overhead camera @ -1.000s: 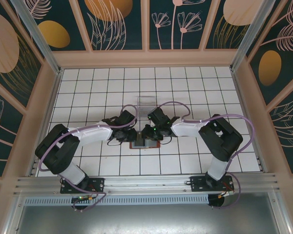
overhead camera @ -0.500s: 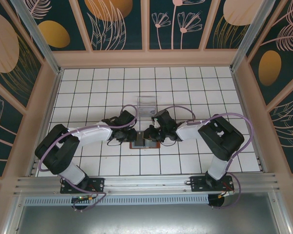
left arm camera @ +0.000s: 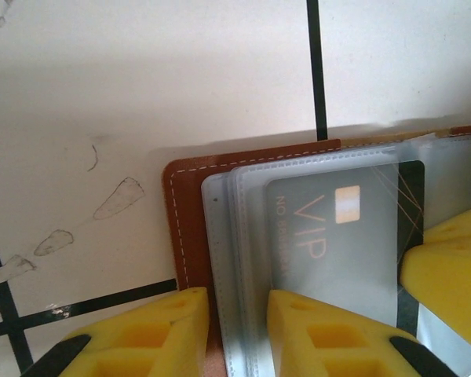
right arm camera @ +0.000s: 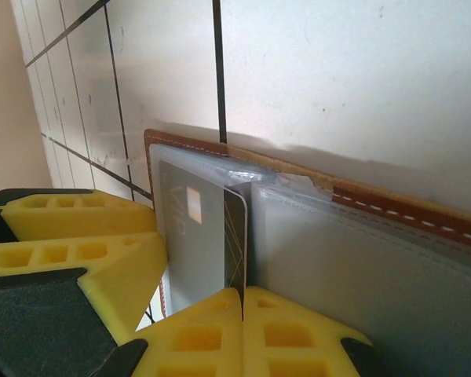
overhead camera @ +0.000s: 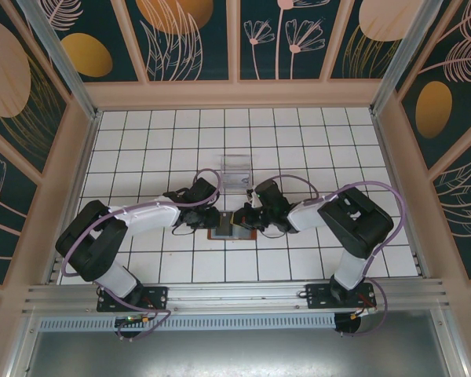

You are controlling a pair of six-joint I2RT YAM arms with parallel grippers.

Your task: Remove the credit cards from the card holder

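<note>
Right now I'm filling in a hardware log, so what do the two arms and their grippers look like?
Both the left arm and right arm have chunky black joints, white link covers and a looping purple cable. The left gripper and right gripper carry yellow fingers moulded with rectangular pockets, on black mounts.
</note>
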